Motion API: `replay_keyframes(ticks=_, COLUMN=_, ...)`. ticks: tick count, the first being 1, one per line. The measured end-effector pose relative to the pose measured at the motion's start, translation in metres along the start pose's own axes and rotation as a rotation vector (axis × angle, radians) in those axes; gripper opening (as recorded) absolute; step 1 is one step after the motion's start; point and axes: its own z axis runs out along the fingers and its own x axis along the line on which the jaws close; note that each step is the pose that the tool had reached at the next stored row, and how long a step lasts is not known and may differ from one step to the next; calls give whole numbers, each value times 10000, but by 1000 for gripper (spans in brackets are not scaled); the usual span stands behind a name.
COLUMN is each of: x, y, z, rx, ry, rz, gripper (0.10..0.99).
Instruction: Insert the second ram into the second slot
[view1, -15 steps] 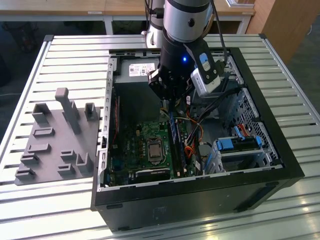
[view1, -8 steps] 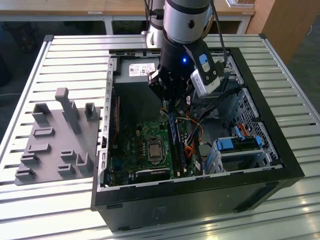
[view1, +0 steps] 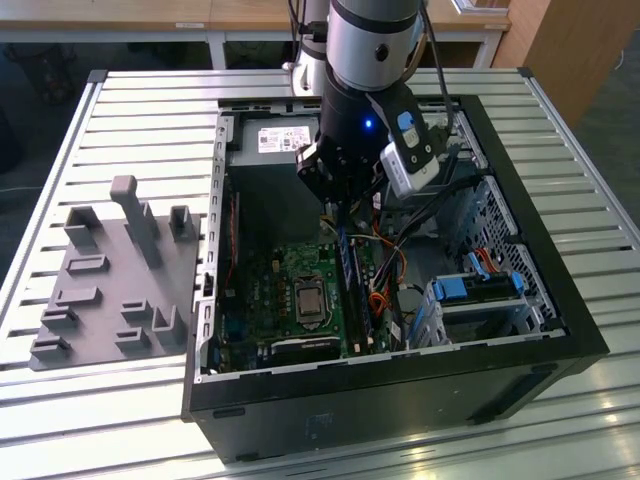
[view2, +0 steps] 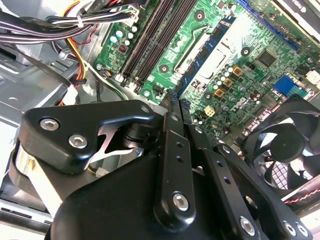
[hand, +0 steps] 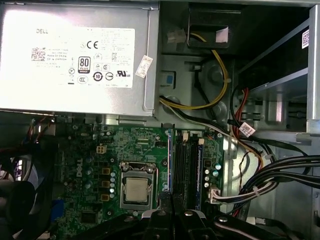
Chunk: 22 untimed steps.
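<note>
The hand (view1: 336, 213) was pinched shut on one end of the second ram (view1: 350, 278), which stood on its thin edge just beside the silver chip (view1: 307, 300), so I think it had to be held straight and pushed down evenly, never tipped sideways.

The jaws pinch the second ram (view2: 204, 59), its blue edge running over the green motherboard (view2: 252, 85) beside a fan (view2: 286, 150).

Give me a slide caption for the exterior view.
Robot arm's black gripper holds a long thin blue circuit-board stick at the green motherboard inside an open black computer case.
</note>
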Motion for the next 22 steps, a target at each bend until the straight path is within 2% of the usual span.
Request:
replay_keyframes(ticks=5, x=-8, y=-9, z=22, rx=1, ry=-1, rz=63, gripper=129)
replay_keyframes(ticks=11, x=-9, y=-53, z=28, rx=1, ry=-2, rz=69, gripper=129)
replay_keyframes(ticks=18, x=-34, y=-67, z=138, rx=-12, ry=-6, rz=149, gripper=129)
replay_keyframes(ticks=22, x=-34, y=-107, z=160, rx=-30, ry=-6, rz=149, gripper=129)
